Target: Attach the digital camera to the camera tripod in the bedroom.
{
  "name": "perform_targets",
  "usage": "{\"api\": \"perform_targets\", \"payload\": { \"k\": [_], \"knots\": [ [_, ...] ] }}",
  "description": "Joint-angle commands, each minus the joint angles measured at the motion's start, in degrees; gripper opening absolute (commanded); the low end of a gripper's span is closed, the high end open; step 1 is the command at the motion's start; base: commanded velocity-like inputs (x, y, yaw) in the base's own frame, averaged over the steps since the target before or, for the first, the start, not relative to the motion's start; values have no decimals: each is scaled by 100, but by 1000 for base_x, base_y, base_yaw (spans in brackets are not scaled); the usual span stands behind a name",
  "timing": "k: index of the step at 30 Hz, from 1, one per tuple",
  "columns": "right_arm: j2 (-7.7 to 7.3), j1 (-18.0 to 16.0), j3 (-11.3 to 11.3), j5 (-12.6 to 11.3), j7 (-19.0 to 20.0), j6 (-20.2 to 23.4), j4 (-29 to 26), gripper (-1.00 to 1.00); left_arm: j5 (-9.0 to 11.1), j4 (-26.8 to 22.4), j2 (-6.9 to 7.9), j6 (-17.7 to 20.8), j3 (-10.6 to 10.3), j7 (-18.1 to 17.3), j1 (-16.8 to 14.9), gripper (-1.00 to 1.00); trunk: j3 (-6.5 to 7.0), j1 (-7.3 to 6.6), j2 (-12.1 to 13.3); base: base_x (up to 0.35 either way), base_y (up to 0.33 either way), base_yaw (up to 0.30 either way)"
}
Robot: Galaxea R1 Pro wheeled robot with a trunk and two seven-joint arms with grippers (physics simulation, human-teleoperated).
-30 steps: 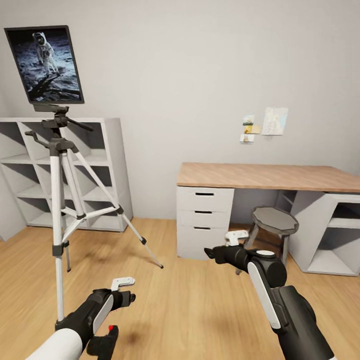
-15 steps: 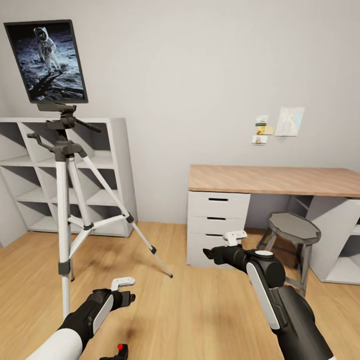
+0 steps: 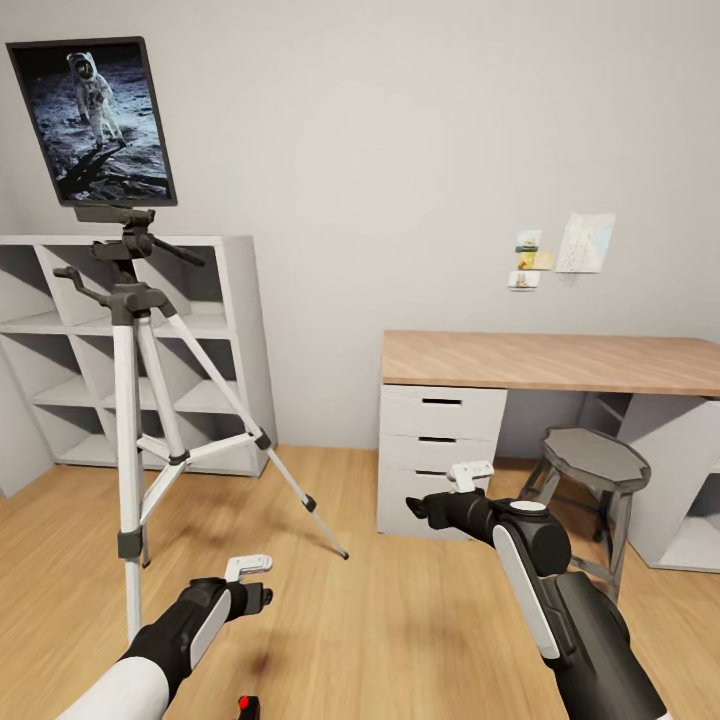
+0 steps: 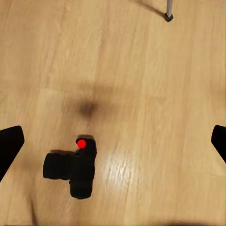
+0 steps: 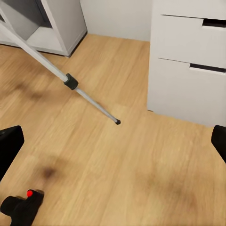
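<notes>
Head view: camera tripod (image 3: 135,400) stands far left on the wood floor, in front of the white cube shelf (image 3: 215,350), under the astronaut picture (image 3: 92,122). Digital camera (image 3: 247,706) lies on the floor at the near edge, just its red button and top visible. Left end effector (image 3: 250,590) hangs above and a bit beyond it; right end effector (image 3: 425,507) held out mid-air near the bench (image 3: 550,360) w/ drawers; stool (image 3: 590,460) at right.
Left wrist view: digital camera (image 4: 73,167) lies flat on the floor, apart from both fingertips (image 4: 9,143), which sit at the frame edges, so jaws wide, nothing held. One tripod foot (image 4: 168,16) farther off.
Right wrist view: fingers (image 5: 10,141) also spread wide, empty; camera (image 5: 21,205) near; tripod leg (image 5: 70,82) runs to its foot by the drawers.
Step, my read: pick up the camera w/ left arm. Do it well: centre over the body, not the lens; drop straight; close across the narrow sides; keep clear of the tripod leg.
Vs earlier: whole head view shifted, so camera moved; the digital camera sits lower in frame, nearly cut off.
</notes>
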Motion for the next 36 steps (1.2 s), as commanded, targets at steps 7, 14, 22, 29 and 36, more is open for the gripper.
{"api": "perform_targets", "payload": {
  "k": [7, 14, 22, 29, 36],
  "knots": [
    [-7, 6, 4, -19, -3, 24, -4, 100, 107, -10, -5, 21, -48, 276, -2, 100, -42, 43, -83, 4, 4, 0],
    [-6, 12, 2, -19, 3, 17, -4, 100, 116, -5, -9, 25, -50, 317, -2, 100, -168, 197, -364, 0, 0, 0],
    [2, 5, 6, -19, 4, 52, -4, 100, 115, 5, -9, 34, -45, 333, -2, 100, -311, 373, -685, 0, 0, 0],
    [4, 4, 9, -19, 4, 59, -4, 100, 112, 37, -8, 35, -47, 340, -2, 100, -437, 526, -965, 0, 0, 0],
    [3, -2, 7, -19, 4, 59, -4, 100, 95, 85, -19, 24, -52, 339, -2, 100, -563, 680, -1246, 0, 0, 0]
  ]
}}
